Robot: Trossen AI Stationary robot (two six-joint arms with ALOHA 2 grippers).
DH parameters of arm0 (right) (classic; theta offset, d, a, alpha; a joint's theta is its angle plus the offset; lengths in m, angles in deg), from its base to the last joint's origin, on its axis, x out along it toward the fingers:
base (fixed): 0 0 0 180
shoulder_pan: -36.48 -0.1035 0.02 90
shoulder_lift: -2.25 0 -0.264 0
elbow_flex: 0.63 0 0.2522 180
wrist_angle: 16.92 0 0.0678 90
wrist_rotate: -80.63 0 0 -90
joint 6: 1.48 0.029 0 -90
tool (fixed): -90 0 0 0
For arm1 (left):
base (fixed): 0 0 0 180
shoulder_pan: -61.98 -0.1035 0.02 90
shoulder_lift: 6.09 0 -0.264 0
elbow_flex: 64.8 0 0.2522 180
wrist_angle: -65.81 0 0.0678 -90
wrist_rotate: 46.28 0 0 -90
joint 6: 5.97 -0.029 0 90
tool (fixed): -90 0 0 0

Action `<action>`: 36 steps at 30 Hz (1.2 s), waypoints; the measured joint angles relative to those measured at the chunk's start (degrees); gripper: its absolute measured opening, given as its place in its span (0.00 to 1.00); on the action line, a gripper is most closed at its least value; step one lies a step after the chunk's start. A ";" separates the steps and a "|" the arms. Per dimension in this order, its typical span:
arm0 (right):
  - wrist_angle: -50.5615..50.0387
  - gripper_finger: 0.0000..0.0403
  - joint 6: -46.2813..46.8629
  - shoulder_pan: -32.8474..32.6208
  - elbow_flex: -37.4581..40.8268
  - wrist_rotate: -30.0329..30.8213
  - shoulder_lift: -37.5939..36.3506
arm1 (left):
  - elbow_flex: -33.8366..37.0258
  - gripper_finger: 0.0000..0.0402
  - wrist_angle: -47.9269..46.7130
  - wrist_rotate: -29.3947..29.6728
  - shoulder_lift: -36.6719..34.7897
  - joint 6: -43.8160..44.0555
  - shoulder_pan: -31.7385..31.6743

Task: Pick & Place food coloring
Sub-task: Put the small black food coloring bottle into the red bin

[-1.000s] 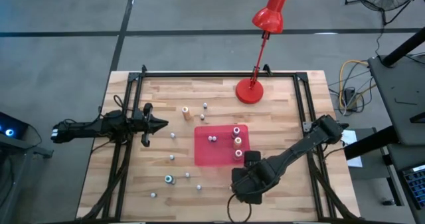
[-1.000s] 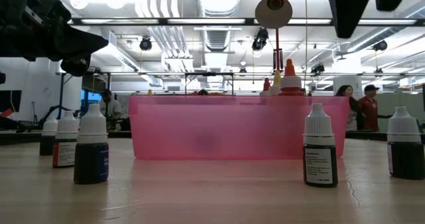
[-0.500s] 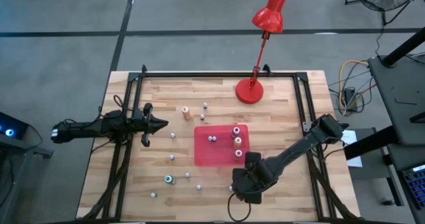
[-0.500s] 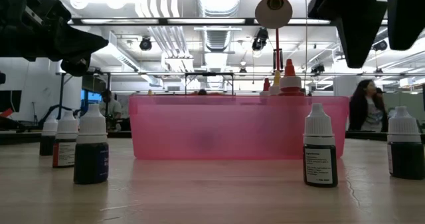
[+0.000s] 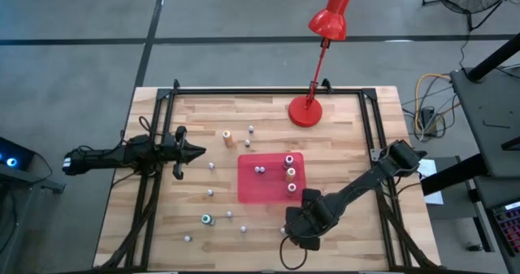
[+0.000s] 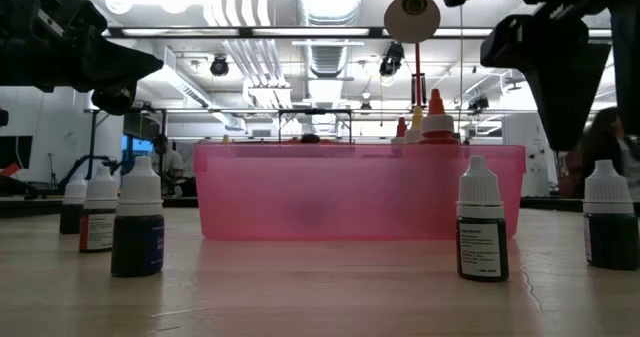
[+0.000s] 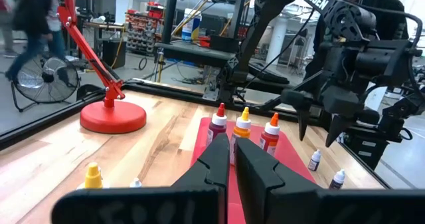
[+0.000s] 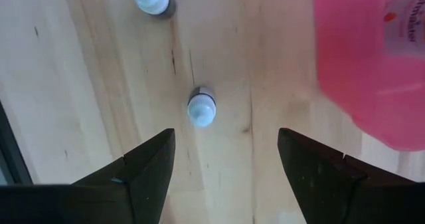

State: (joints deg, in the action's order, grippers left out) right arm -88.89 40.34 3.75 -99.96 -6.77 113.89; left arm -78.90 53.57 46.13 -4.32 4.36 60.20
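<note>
Left gripper (image 5: 197, 152): jaws clenched, empty, over the worktop's (image 5: 349, 115) left side.
Food coloring (image 8: 201, 108): tiny white-capped bottles scattered about; several upright in the red tray (image 5: 264, 184).
Right gripper (image 8: 226, 167): jaws released above one bottle.

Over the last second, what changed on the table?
The right gripper, open and empty, came down near the red tray's near right corner and now hangs over a white-capped bottle standing on the wood. Nothing was gripped or released. The left gripper stayed shut at the left side, and the bottles in the tray, the loose bottles and the red lamp did not shift.
</note>
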 joint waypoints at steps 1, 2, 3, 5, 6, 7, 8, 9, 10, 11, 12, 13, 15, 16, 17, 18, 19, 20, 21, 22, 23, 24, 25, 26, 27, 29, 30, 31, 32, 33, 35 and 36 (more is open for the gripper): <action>0.71 0.64 0.02 0.00 0.38 -0.11 0.00 | 0.00 0.00 0.00 -0.02 -0.01 0.00 0.02; 1.67 0.64 0.17 0.00 0.80 -0.40 0.00 | 0.00 0.00 0.00 0.00 0.01 0.00 0.01; 2.74 0.64 0.23 0.00 1.27 -0.84 0.00 | 0.00 0.00 0.00 0.00 0.00 0.00 0.00; 4.24 0.64 0.25 0.00 2.07 -1.00 0.02 | 0.00 0.00 0.00 -0.01 -0.01 0.00 0.02; 4.61 0.64 0.26 0.00 2.38 -1.01 0.02 | 0.00 0.00 0.00 0.00 0.00 0.00 0.00; 4.58 0.64 0.25 0.00 2.55 -0.97 0.05 | 0.00 0.00 0.00 0.00 0.00 0.00 0.01; 4.57 0.64 0.25 0.03 2.70 -0.95 0.07 | 0.00 0.00 0.00 -0.02 -0.01 0.00 0.00; 4.63 0.64 0.24 0.11 2.88 -0.91 0.07 | 0.00 0.00 0.00 -0.01 -0.01 0.00 0.01; 4.71 0.64 0.22 0.15 3.10 -0.89 0.07 | 0.00 0.00 0.00 0.00 -0.01 0.00 0.00; 4.87 0.64 0.24 0.24 3.41 -0.84 0.07 | 0.00 0.00 0.00 -0.02 0.01 0.00 0.00; 5.19 0.64 0.24 0.26 3.72 -0.84 0.07 | 0.00 0.00 0.00 -0.01 0.00 0.00 0.02; 5.75 0.64 0.24 0.26 4.08 -0.86 0.15 | 0.00 0.00 0.00 0.00 0.00 0.00 0.01; 6.53 0.64 0.24 0.28 4.63 -0.92 0.36 | 0.00 0.00 0.00 -0.02 0.00 0.00 0.00; 6.73 0.64 0.22 0.28 4.95 -0.92 0.39 | 0.00 0.00 -0.01 0.00 -0.01 0.00 0.00; 6.90 0.64 0.22 0.26 5.27 -0.93 0.39 | 0.00 0.00 0.00 -0.01 0.00 0.00 0.02; 7.16 0.64 0.23 0.26 5.54 -0.93 0.39 | 0.00 0.00 0.00 -0.01 -0.01 0.00 0.02; 7.57 0.64 0.23 0.28 5.80 -0.91 0.39 | 0.00 0.00 0.00 -0.01 -0.01 0.00 0.02; 7.94 0.64 0.22 0.31 6.03 -0.91 0.39 | 0.00 0.00 0.00 0.00 -0.01 0.00 0.01; 8.14 0.64 0.20 0.31 6.25 -0.93 0.39 | 0.00 0.00 0.00 0.00 0.01 0.00 0.00; 8.30 0.64 0.04 0.31 6.43 -0.93 0.39 | 0.00 0.00 -0.01 0.00 0.01 0.00 0.01; 8.77 0.64 -0.07 0.31 6.62 -0.91 0.39 | 0.00 0.00 0.00 0.00 0.01 0.00 0.00; 9.41 0.64 -0.19 0.31 6.83 -0.91 0.39 | 0.00 0.00 0.00 0.00 -0.01 0.00 0.00; 9.82 0.64 -0.23 0.31 6.99 -0.91 0.38 | 0.00 0.00 -0.02 0.00 0.01 0.00 0.01; 10.05 0.64 -0.24 0.31 7.10 -0.91 0.39 | 0.00 0.00 -0.01 0.00 -0.01 0.00 0.01; 10.36 0.64 -0.30 0.31 7.14 -0.91 0.39 | 0.00 0.00 0.00 0.00 -0.01 0.00 0.01; 10.88 0.64 -0.42 0.31 7.14 -0.68 0.39 | 0.00 0.00 -0.01 0.00 -0.01 0.00 0.01; 10.81 0.64 -0.39 0.31 7.15 -0.67 0.38 | 0.00 0.00 0.00 0.00 0.01 0.00 0.00; 10.87 0.64 -0.39 0.31 7.22 -0.67 0.39 | 0.00 0.00 0.00 0.00 -0.01 0.00 0.02; 10.94 0.64 -0.38 0.31 7.37 -0.67 0.43 | 0.00 0.00 -0.02 -0.02 -0.01 0.00 0.00; 10.92 0.64 -0.42 0.31 7.42 -0.69 0.70 | 0.00 0.00 -0.02 0.00 0.00 0.00 0.02; 11.27 0.64 -0.77 0.31 7.69 -0.69 1.05 | 0.00 0.00 -0.02 -0.03 0.00 0.00 0.00; 11.21 0.64 -1.20 0.31 7.75 -0.78 1.38 | 0.00 0.00 -0.02 -0.01 0.01 0.00 0.01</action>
State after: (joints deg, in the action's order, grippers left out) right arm -77.68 39.14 4.06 -92.21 -7.55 115.27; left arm -78.90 53.55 46.12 -4.31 4.36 60.21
